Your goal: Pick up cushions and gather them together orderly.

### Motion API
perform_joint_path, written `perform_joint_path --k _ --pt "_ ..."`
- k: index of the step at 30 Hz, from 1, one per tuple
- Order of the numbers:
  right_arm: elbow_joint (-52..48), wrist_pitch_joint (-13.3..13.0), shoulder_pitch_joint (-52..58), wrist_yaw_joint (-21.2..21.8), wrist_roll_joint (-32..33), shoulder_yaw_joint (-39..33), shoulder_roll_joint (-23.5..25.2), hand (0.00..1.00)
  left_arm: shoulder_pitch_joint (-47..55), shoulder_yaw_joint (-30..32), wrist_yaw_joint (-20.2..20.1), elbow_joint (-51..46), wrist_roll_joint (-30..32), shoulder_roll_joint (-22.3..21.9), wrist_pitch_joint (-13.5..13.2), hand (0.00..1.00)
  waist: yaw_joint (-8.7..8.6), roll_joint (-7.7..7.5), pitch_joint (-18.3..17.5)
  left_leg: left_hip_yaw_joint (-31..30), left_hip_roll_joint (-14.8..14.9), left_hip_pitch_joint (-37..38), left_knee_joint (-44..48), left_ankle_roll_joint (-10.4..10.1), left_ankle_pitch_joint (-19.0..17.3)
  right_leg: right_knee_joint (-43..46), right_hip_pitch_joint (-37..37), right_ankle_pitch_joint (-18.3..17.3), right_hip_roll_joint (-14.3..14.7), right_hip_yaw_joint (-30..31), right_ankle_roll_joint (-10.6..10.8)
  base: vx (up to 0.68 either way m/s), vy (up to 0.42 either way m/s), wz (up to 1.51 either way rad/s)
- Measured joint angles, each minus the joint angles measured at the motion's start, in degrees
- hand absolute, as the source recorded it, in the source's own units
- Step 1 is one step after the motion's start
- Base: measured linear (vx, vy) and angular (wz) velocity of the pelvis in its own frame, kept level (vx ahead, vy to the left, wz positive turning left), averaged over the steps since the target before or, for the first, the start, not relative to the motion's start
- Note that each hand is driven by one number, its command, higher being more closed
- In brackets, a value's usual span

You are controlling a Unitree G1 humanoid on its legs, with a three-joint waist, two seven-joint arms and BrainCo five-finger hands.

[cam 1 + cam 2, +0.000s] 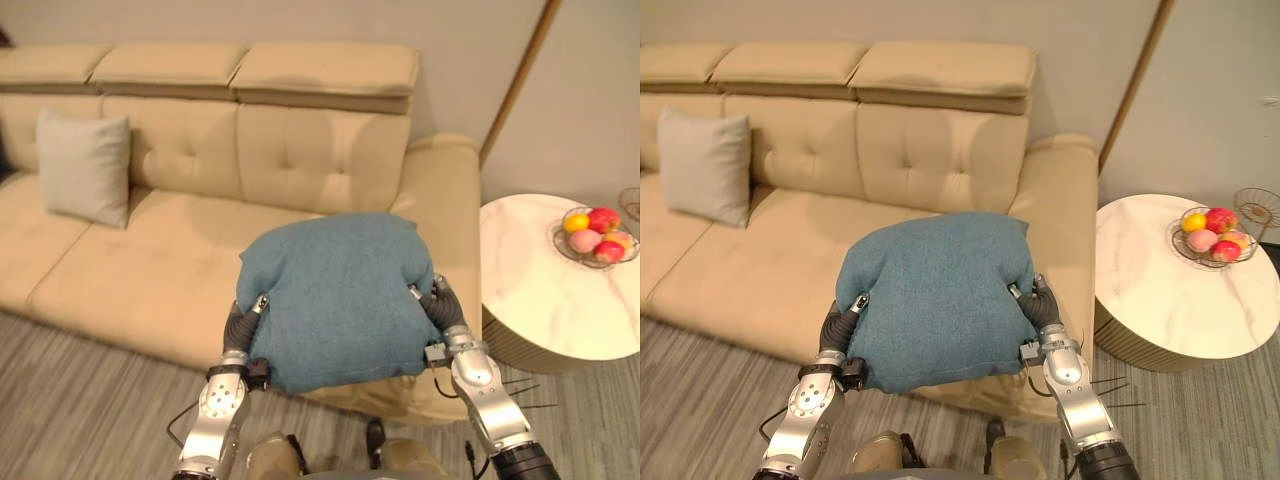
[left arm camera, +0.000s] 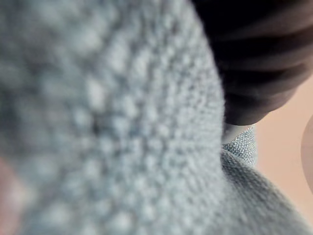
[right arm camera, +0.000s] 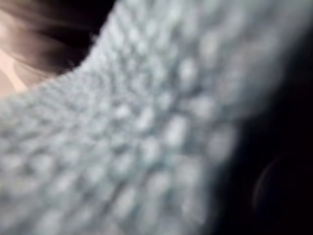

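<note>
Blue cushion (image 1: 335, 300) is up off the seat, broad face toward the head camera, roughly square so no clear long axis. It hangs over the front edge of the sofa (image 1: 150, 260), toward its right end. It's clamped side to side: left robot hand (image 1: 240, 328) at its left edge, right robot hand (image 1: 443, 305) at its right edge, fabric dented in at both. Both wrist views are blue weave right against the lens. Each robot hand is sunk into the cushion, so I cannot tell how far either is closed; the cushion is carried between the two.

Key relation: the pale grey cushion (image 1: 85, 165) leans upright against the sofa back at the far left, well apart from the blue one. So the gather spot probably lies to the robot's left and further back, on the left arm's side; likely a carry across the seat, then set down beside the grey one.

Round marble table (image 1: 545, 320) with a fruit bowl (image 1: 597, 237) stands right of the sofa.
</note>
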Motion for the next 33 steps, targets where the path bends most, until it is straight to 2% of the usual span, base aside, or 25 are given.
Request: perform_joint_path --k 1,2,3,4,5,6,8,9,10,12,14,15,19,23,25,27,30,33 --pt "0.0 0.0 0.1 0.0 0.0 0.0 0.0 1.00 0.1 0.0 -0.1 0.0 0.0 0.0 0.0 1.00 -0.02 -0.11 0.1 -1.8 -0.6 -0.2 -3.0 -1.1 0.7 0.0 0.6 -0.3 -0.2 1.0 0.3 0.23 0.201 -1.02" --pt "0.0 0.0 0.2 0.1 0.0 0.0 0.0 1.00 0.7 0.2 -0.4 -0.1 0.0 -0.1 0.0 1.00 -0.06 -0.35 0.2 -5.4 -1.7 -0.1 -9.5 -3.3 2.3 0.0 1.7 -1.0 -0.7 3.4 1.3 0.30 0.325 -1.20" --pt "0.0 0.0 0.3 0.2 0.0 0.0 0.1 1.00 1.5 0.8 -0.7 -0.4 0.0 -0.7 0.1 1.00 0.13 0.04 0.0 -8.2 -1.9 1.1 -15.0 -5.2 3.5 0.2 2.1 -1.5 -0.6 6.1 2.1 0.30 0.346 -1.38" --pt "0.0 0.0 0.4 0.3 0.0 0.1 0.3 1.00 2.1 1.2 -0.8 -0.8 0.1 -1.1 0.1 1.00 0.63 0.02 -0.1 -8.5 -1.9 3.3 -15.9 -5.5 3.9 0.3 2.1 -1.7 -0.6 7.5 2.8 0.37 0.456 -1.72" --pt "-0.3 -0.1 0.4 0.5 -0.1 0.1 0.3 1.00 4.0 1.5 -0.8 -2.4 0.1 -2.1 0.1 1.00 0.93 2.26 -1.4 -9.6 -1.1 8.3 -19.1 -3.5 8.0 0.0 1.4 -2.1 0.8 9.4 5.1 0.26 0.345 -1.33" --pt "0.3 -0.3 0.1 0.5 -0.1 -0.1 1.4 1.00 4.1 1.7 -0.8 -2.8 0.1 -1.8 0.0 1.00 0.72 1.78 -1.3 -8.9 -1.0 8.6 -18.9 -4.9 7.8 0.0 1.0 -2.7 0.8 10.5 6.6 0.27 0.435 -1.36" --pt "0.6 0.1 0.7 0.6 -0.2 0.7 3.1 1.00 4.9 3.0 -0.8 -3.0 0.6 -1.6 0.7 1.00 0.42 -0.75 -1.3 -2.2 -3.1 10.7 -17.2 -2.8 6.8 -0.6 0.3 -0.2 -2.3 11.9 10.1 0.17 0.378 -1.22" --pt "0.6 0.1 0.6 0.9 -0.4 1.0 3.2 1.00 5.5 3.3 -0.9 -3.0 0.6 -1.6 0.8 1.00 0.50 -1.09 -1.5 -0.5 -3.6 11.4 -17.2 -2.5 6.6 -1.1 0.4 0.3 -3.1 11.9 10.6 0.11 0.338 -1.51" --pt "0.6 0.1 0.1 1.6 -0.8 1.8 3.2 1.00 6.5 4.0 -0.9 -3.0 0.6 -1.6 0.8 1.00 1.29 -1.27 -1.6 3.3 -4.7 13.3 -17.2 -1.1 5.8 -2.7 0.6 2.0 -4.7 11.7 11.3 0.07 0.239 -1.12" --pt "0.6 0.1 -0.7 1.6 -0.8 2.9 3.3 1.00 7.1 4.9 -0.9 -4.3 0.7 -1.4 0.8 1.00 1.93 -1.41 -1.7 6.4 -5.8 14.3 -17.4 0.0 5.1 -4.1 0.0 3.4 -6.1 9.4 11.5 0.04 0.197 -1.07" --pt "0.6 0.1 -2.4 1.6 -1.0 3.8 3.3 1.00 6.9 6.2 -0.9 -5.5 0.8 -1.2 0.8 1.00 2.56 -1.37 -1.7 8.0 -6.3 14.3 -18.2 0.1 5.1 -5.1 -1.2 5.2 -6.8 5.1 11.0 0.01 0.097 -0.71" --pt "0.6 0.1 -3.9 1.6 -1.2 4.6 3.3 1.00 6.8 7.1 -0.8 -6.2 0.7 -0.9 0.8 1.00 3.46 -1.38 -1.7 9.0 -6.4 14.4 -19.0 0.1 5.1 -5.8 -1.9 6.4 -7.2 1.7 10.0 0.00 0.044 -0.40" --pt "1.6 0.1 -8.2 1.2 -1.3 5.8 3.3 1.00 4.9 8.8 -0.4 -6.4 0.8 -0.9 0.8 1.00 4.25 -1.37 -1.7 8.2 -6.6 13.9 -20.0 0.1 5.1 -7.1 -1.9 7.3 -7.4 -2.7 9.8 0.00 0.005 0.03" --pt "3.0 0.1 -13.8 -0.1 -1.3 6.4 3.4 1.00 0.7 10.1 1.8 -6.4 0.9 -0.9 0.7 1.00 5.34 -1.16 -1.6 4.8 -6.6 9.7 -20.0 0.1 5.1 -8.4 -3.5 8.1 -7.5 -7.1 9.3 -0.04 -0.034 0.40" --pt "5.6 0.1 -17.6 -1.0 -1.3 6.7 3.9 1.00 -1.9 11.2 3.1 -6.4 0.9 -0.8 0.7 1.00 6.57 -0.70 -1.1 3.6 -6.7 7.8 -20.0 0.5 5.4 -9.0 -4.5 8.9 -7.5 -8.7 9.1 -0.07 -0.019 0.31" --pt "9.4 0.1 -24.9 -3.3 -1.3 6.7 4.8 1.00 -7.7 12.9 6.0 -6.3 1.1 -0.3 0.7 1.00 7.65 0.57 1.3 2.2 -7.4 5.2 -19.9 1.4 6.2 -8.8 -6.2 9.3 -7.9 -10.2 9.1 -0.11 0.000 0.32" --pt "14.1 0.1 -36.8 -6.1 -1.4 5.7 5.8 1.00 -18.6 15.4 9.6 -4.7 1.2 2.3 0.6 1.00 9.23 1.05 4.7 1.3 -8.3 0.9 -19.4 2.1 7.6 -8.4 -9.9 9.5 -8.9 -11.3 9.0 -0.16 -0.006 0.21" --pt "19.2 0.1 -51.2 -10.4 -2.7 1.7 6.5 1.00 -36.2 15.1 14.5 2.5 1.2 8.6 -0.2 1.00 9.96 1.23 9.6 -0.9 -8.3 -3.0 -19.1 2.0 10.0 -8.5 -12.5 11.5 -8.7 -12.9 7.9 -0.24 -0.028 0.34"
